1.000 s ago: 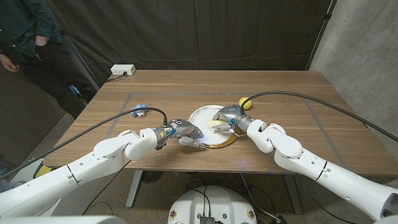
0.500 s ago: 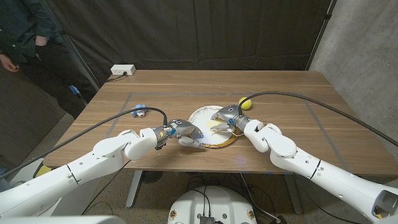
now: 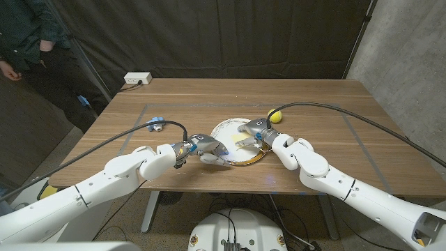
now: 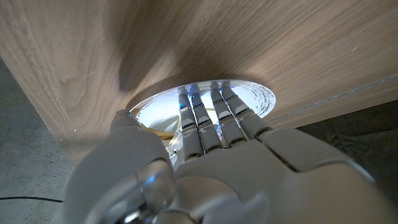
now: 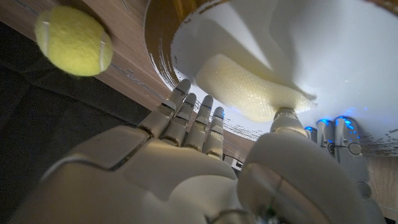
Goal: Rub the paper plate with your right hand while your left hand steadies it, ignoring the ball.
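Note:
A white paper plate (image 3: 224,128) with a golden near rim sits at the table's middle. My left hand (image 3: 205,148) holds its near left edge. The fingers (image 4: 205,109) lie stretched over the plate (image 4: 258,96) and the thumb is at the rim. My right hand (image 3: 256,131) comes over the plate's right side. It is letting go of a pale yellow sponge (image 3: 242,141) on the white surface. In the right wrist view the sponge (image 5: 245,90) lies against the plate (image 5: 336,50) past my right hand (image 5: 199,168). A yellow tennis ball (image 3: 277,116) (image 5: 73,40) sits just right of the plate.
A small blue and white object (image 3: 155,126) lies on the table left of the plate. A white power strip (image 3: 137,79) sits at the far left corner. A person (image 3: 21,42) stands beyond the table's far left. Black cables run along both arms.
My right arm has swung slightly left and carried the sponge a little across the plate. The ball shows more fully. My left hand and the plate have stayed put.

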Controlling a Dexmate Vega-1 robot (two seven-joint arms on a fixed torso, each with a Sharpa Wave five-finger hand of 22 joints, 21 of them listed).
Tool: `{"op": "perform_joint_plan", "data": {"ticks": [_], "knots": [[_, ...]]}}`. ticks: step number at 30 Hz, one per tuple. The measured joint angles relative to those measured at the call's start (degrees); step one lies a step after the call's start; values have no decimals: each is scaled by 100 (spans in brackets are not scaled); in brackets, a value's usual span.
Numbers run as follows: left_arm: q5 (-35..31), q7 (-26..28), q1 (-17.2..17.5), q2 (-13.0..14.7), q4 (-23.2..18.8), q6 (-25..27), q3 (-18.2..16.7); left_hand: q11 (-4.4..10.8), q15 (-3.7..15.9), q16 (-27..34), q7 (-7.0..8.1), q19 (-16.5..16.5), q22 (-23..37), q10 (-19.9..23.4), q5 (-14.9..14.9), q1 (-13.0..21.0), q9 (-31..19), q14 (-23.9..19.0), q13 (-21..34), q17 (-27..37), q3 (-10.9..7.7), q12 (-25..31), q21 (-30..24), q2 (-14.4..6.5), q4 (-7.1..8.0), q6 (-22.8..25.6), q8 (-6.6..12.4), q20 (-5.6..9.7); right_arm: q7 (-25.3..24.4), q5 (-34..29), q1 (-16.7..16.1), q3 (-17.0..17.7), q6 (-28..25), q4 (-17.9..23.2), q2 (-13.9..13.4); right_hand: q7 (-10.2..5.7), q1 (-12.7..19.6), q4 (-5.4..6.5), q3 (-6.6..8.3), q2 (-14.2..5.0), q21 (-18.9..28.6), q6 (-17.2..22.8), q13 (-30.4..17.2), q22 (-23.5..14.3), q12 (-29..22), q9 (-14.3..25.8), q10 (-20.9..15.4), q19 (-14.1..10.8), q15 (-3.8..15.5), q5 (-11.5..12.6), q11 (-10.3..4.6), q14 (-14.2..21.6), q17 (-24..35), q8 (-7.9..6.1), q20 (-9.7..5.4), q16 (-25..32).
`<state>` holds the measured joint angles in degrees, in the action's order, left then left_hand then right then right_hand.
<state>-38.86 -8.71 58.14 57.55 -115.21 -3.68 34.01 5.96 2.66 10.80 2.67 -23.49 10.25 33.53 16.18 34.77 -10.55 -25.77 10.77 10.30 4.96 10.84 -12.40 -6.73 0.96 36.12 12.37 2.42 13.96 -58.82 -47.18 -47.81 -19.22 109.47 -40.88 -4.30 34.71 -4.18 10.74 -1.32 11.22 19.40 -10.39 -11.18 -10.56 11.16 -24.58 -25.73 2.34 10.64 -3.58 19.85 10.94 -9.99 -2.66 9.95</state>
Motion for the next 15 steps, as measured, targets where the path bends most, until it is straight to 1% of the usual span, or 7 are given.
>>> {"op": "perform_joint_plan", "data": {"ticks": [1, 3, 4, 6, 7, 10, 15], "knots": [[1, 0, 4, 0, -1, 5, 0, 2, 0, 0, 0, 9, 0, 2, 0, 0, 0, 0, 0, 0, 0, 2, 0, 0, 0, 0, 0, -8, -36, 44, -12, 16, 2, 13, -11, 2, 0, 0, 0, 0, 0, 5, 0, 0, -10, 0, -3, 0, 0, 0, -3, 0, 0, -5, 0, 21], [5, 1, 6, 0, -2, 9, -1, 10, 0, 0, -4, 8, 0, 10, 0, 20, -1, 0, 0, 0, 0, 20, 0, 20, 0, 4, 0, -9, -121, 139, -39, 58, 10, 51, -43, 1, -29, 0, 0, -29, 0, 113, 0, 0, -49, 0, -64, 0, 4, 0, -64, 47, 0, -71, 0, 45], [9, 1, 6, -1, -1, 9, -1, 11, 0, 0, -12, 9, 0, 11, 0, 68, -2, 0, 0, 0, 0, 20, 0, 68, 0, 13, 0, -8, -134, 155, -54, 79, 14, 71, -59, -6, -29, 0, 0, -29, 7, 154, 0, 0, -49, 0, -85, 0, 12, 0, -85, 55, 0, -84, 0, 45], [18, 2, -1, -12, 18, 7, 5, 12, 0, 0, -31, 8, 0, 12, 0, 66, -3, 0, 5, 0, 0, 25, 0, 67, 0, 33, 0, -8, -212, 243, -90, 123, 36, 110, -89, -20, -30, 18, -18, -28, 23, 190, 0, 0, -56, 0, -105, -17, 12, 0, -105, 55, -21, -105, -7, 46], [23, 2, -12, -20, 32, -1, 12, 13, 0, 0, -31, 8, 0, 13, 0, 66, -7, 0, 7, 0, 0, 38, 0, 66, 0, 33, 0, -8, -247, 290, -106, 146, 49, 127, -101, -49, -60, 24, -24, -17, 23, 219, 0, 0, -89, 0, -119, -46, 12, 0, -118, 55, -17, -105, 0, 67], [29, -1, -50, -43, 73, -30, 34, 19, 0, 0, -32, 8, 0, 20, 0, 66, -14, -1, 9, 0, 0, 46, 0, 66, 0, 33, 0, -8, -329, 401, -140, 200, 75, 174, -129, -51, -75, 24, -23, -30, 23, 220, 0, 0, -90, 0, -135, -45, -9, 0, -135, 77, -13, -105, 0, 67], [40, -16, -120, -83, 144, -88, 70, 19, 0, 0, -32, 8, 0, 20, 0, 67, -10, -1, 9, 0, 0, 45, 0, 63, 0, 33, -33, -8, -438, 559, -196, 287, 110, 283, -189, -112, -202, 79, -79, -32, 47, 281, 0, -1, -111, 0, -178, -69, -1, 0, -154, 127, -13, -128, -3, 88]]}}
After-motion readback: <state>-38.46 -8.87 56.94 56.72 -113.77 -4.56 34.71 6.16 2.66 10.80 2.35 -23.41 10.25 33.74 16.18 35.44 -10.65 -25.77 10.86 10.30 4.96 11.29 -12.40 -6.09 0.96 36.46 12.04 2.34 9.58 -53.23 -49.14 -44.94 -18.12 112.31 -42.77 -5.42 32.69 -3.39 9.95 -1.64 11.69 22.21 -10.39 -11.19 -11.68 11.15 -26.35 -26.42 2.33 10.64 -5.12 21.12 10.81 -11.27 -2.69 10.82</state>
